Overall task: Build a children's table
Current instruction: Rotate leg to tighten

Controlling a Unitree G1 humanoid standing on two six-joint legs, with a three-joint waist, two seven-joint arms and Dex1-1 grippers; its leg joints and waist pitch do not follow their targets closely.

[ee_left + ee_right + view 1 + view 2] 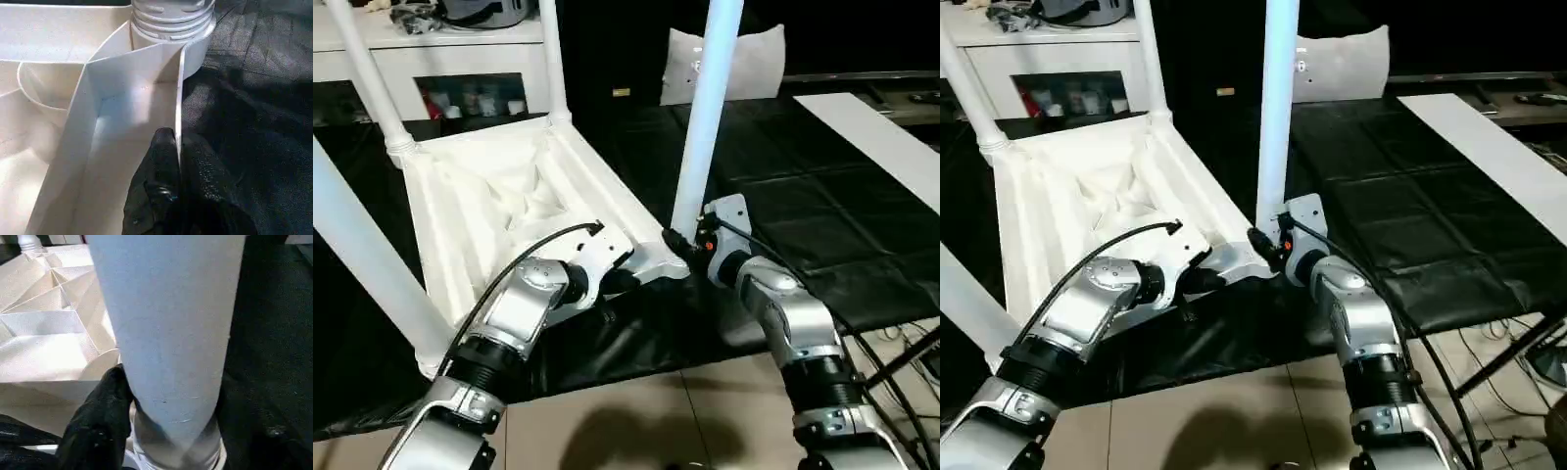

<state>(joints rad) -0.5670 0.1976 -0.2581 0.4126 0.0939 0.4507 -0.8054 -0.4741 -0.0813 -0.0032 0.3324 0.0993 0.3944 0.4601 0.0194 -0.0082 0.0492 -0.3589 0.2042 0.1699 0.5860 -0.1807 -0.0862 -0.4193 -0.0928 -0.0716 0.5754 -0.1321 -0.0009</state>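
White plastic table top (499,211) lies ribs-up, centre-left of frame, on the black-covered desk (803,225). Left gripper (178,161) reaches in low, jaws clamped on its rim wall. Right gripper (690,245) jaws straddle the upright leg (705,117) near its socket.

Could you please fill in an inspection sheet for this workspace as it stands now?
Surface: black mat covers the bench.
Job's things: table top lies underside up, ribs showing; four legs stand in its corner sockets, the near right leg upright with its threaded end in the socket.
Clutter: flat white board on the mat at the right; white pillow behind.
Grippers: left gripper shut on the top's rim wall; right gripper around the near right leg's base, one finger against it.
Cables: black cables run along both forearms; more hang at the bench's right edge.
Surroundings: white cabinet with shelves behind; tiled floor below.
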